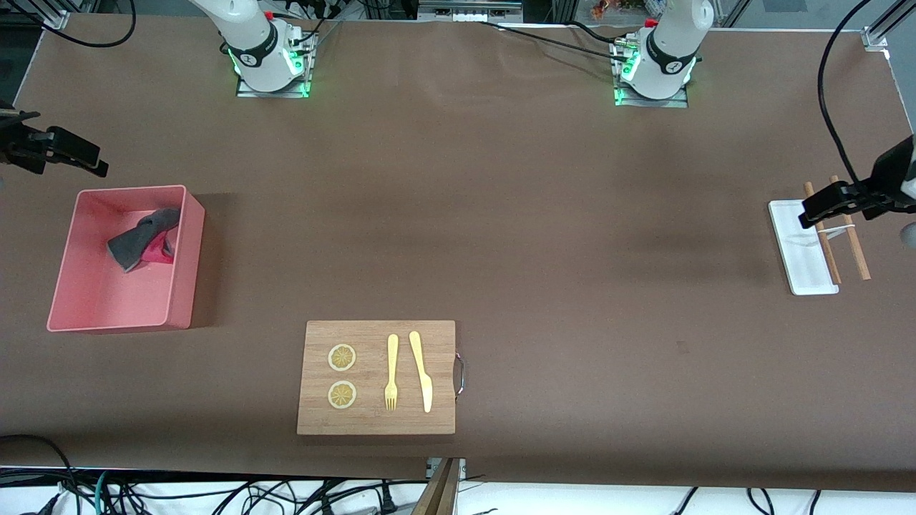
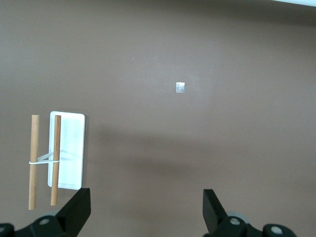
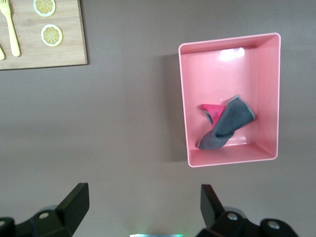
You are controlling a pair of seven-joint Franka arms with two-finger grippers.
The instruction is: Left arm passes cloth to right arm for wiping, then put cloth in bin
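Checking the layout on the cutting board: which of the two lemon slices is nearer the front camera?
The lemon slice beside the fork's tines, lower on the cutting board. The other slice sits beside the fork's handle, nearer the robots' bases.

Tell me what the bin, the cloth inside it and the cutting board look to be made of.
Bin: likely moulded plastic, salmon-pink, smooth walls with a glossy highlight on the floor in the right wrist view.
Cloth: soft fabric, dark grey over magenta, crumpled in limp folds.
Cutting board: probably wood or bamboo, pale tan with faint grain, matte, with a metal handle.
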